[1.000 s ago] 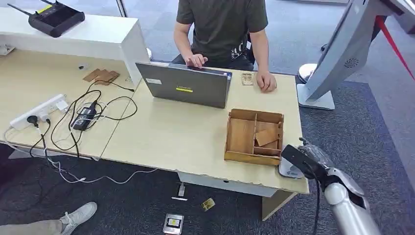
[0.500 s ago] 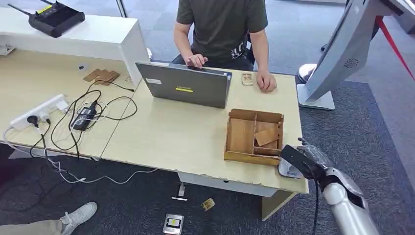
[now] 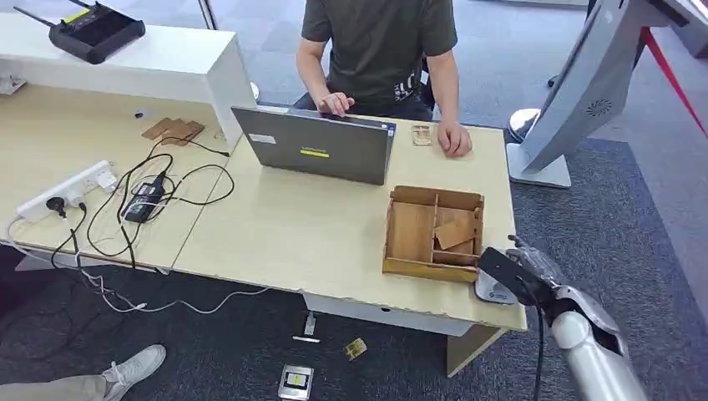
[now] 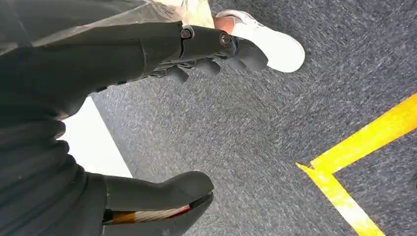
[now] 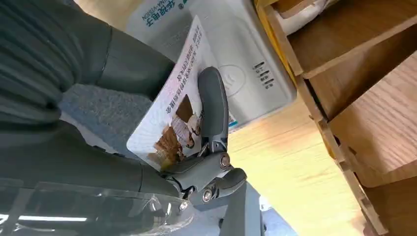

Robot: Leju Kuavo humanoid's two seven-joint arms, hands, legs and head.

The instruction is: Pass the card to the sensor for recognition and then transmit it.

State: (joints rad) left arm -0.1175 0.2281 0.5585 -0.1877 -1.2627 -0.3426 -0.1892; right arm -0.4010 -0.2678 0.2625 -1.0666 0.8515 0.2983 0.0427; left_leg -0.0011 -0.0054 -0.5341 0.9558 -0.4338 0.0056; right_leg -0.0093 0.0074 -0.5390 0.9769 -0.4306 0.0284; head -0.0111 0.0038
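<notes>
right hand (image 5: 147, 147): pinches card (image 5: 172, 118), finger pressed on its printed face
card: in right hand, just over sensor (image 5: 236, 64), contact unclear
sensor: on bench (image 3: 317, 234) corner, beside wooden tray (image 3: 434, 230)
left hand (image 4: 162, 59): fingers loosely apart, holding nothing, above floor

Pale wood-topped counter (image 3: 275, 225) on dark grey carpet floor (image 3: 167, 351), raised white shelf unit (image 3: 142, 71) at its far left, yellow floor tape line (image 4: 364, 142), even daylight.
</notes>
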